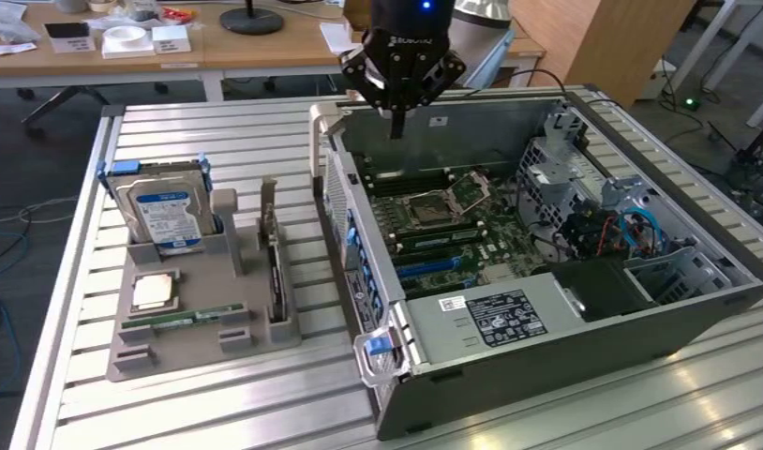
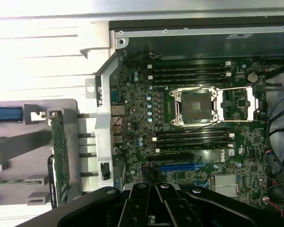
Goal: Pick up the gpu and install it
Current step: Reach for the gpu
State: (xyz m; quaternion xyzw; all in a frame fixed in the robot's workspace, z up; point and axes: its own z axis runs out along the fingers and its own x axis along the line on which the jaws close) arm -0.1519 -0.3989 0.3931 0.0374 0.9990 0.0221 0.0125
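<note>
We judge the job barely begun: our end effector (image 1: 396,124), fingers together and empty, hangs over the open computer case (image 1: 531,375), while the gpu (image 1: 273,272) stands untouched in the gray holder (image 1: 187,339) on the counter (image 1: 169,412).

- The arm (image 1: 413,11) is being cut off by the top edge of the exterior view, just above the gripper (image 1: 396,129).
- Left of centre, the gpu (image 1: 273,277) is standing edge-on in the grey holder (image 1: 182,349), hiding both of its faces.
- In the wrist view, the gripper (image 2: 156,187) is covering one end of the gpu (image 2: 60,156) and a strip of the motherboard (image 2: 180,142) with its dark body.
- The hard drive (image 1: 167,211) is hiding its lower part inside the holder's slot.
- The white label (image 1: 501,317), lower centre, is showing print too small to read.
- Small things on the far desk (image 1: 269,52), upper left, are blurring beyond telling.
</note>
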